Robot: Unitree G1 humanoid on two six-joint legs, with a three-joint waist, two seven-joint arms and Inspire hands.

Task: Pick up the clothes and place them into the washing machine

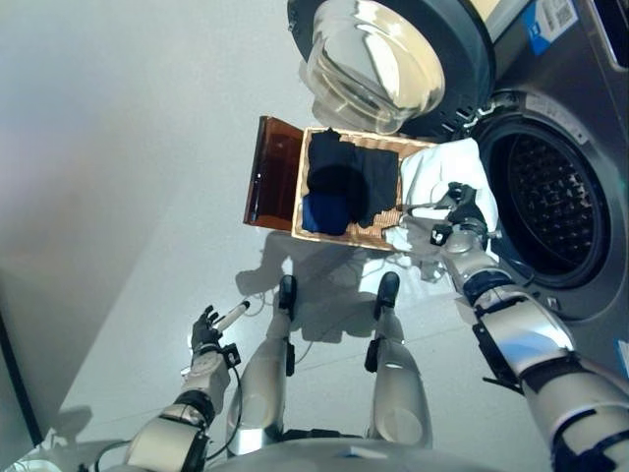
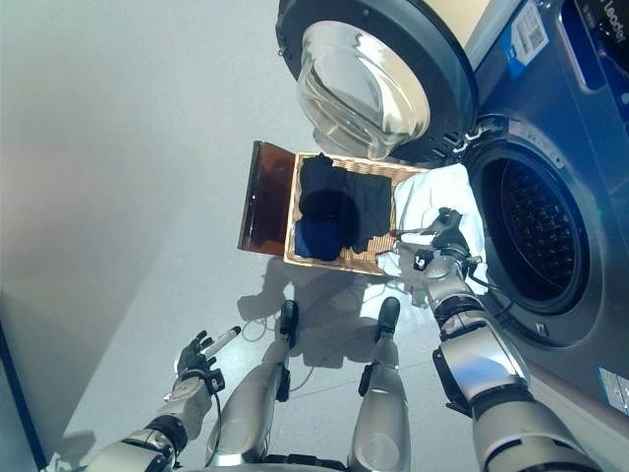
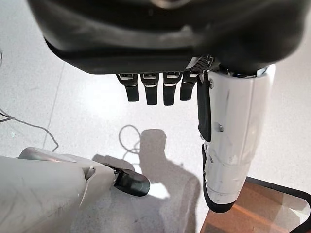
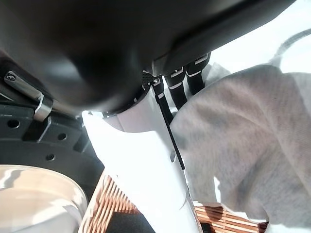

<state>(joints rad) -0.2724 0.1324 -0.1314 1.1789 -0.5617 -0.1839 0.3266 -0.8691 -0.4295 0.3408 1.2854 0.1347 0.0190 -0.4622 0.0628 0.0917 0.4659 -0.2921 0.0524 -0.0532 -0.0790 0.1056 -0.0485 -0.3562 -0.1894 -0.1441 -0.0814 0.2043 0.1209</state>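
1. Left hand hangs low at my 10 to 11 o'clock over bare floor; I read its fingers as straight and relaxed, with nothing in them.
2. Right hand sits at my 1 o'clock, thumb and fingers open beside a white cloth that drapes over the basket's right rim.
3. Past it, the wicker basket lies on the floor at 12 o'clock, with dark clothes and a blue piece inside, and its brown lid opened leftward.
4. Farthest, at 1 to 2 o'clock, I see the washer, its door swung open and the drum just right of the cloth.
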